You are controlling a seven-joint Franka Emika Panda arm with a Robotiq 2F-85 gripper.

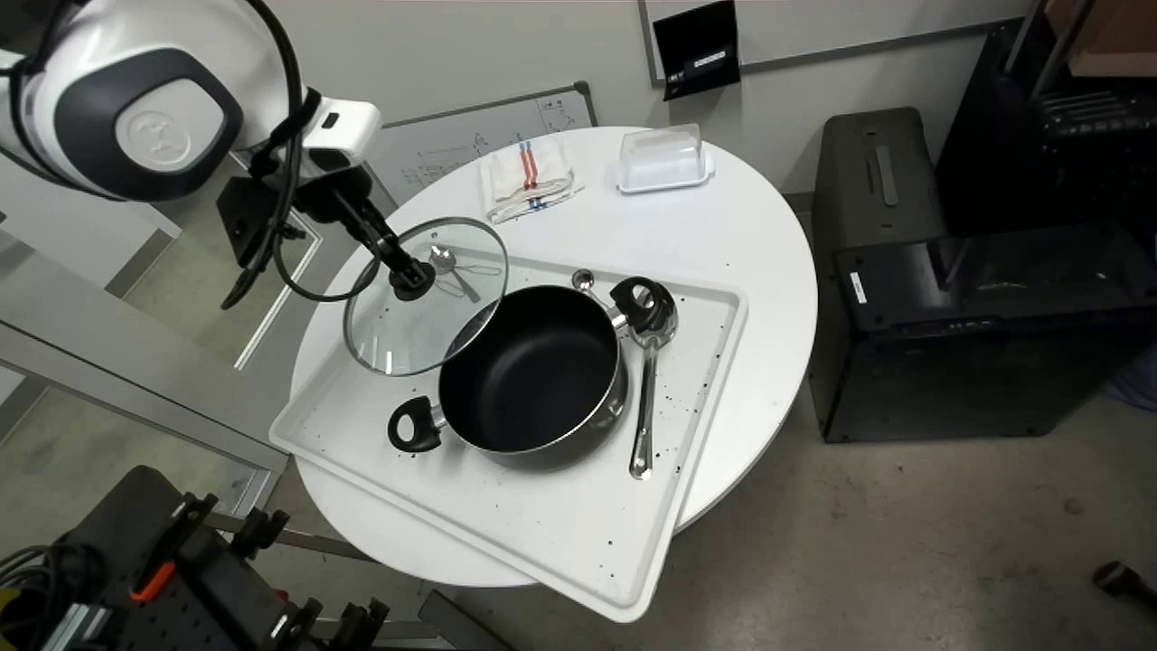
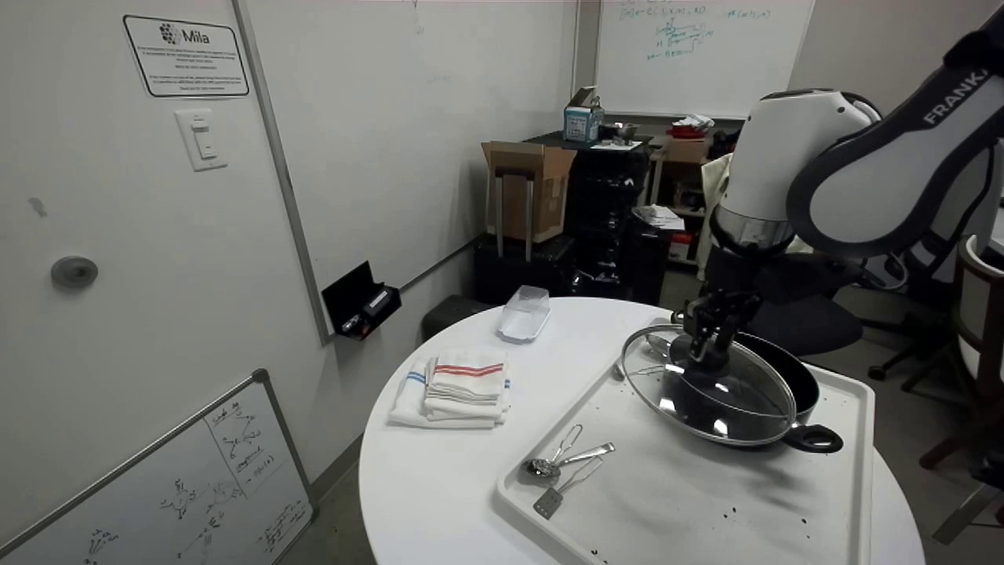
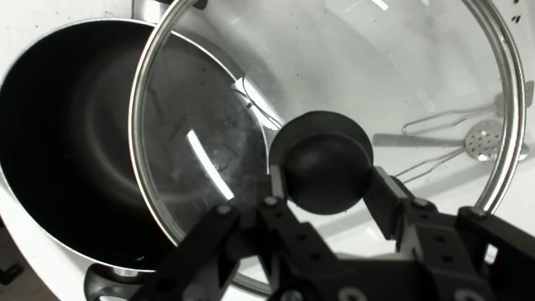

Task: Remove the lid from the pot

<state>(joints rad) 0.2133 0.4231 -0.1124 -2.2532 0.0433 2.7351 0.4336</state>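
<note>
Partly over one two-handled pot (image 1: pixel 547 371), one lid (image 1: pixel 389 325), knob (image 3: pixel 328 161) tight in one hand (image 3: pixel 330 182).

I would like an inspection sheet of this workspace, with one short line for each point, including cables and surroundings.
Surface: white table, bearing a tray with dark specks.
Job's things: pot on the tray, nothing seen inside; lid held off its seat, partly overlapping the pot in all views.
Clutter: folded towels and covered dish on the table; small utensils and long utensil on the tray.
Gripper: closed on the lid's knob.
Cables: black cables hang near the gripper, one looping.
Surroundings: whiteboard and dark cases near the table.
</note>
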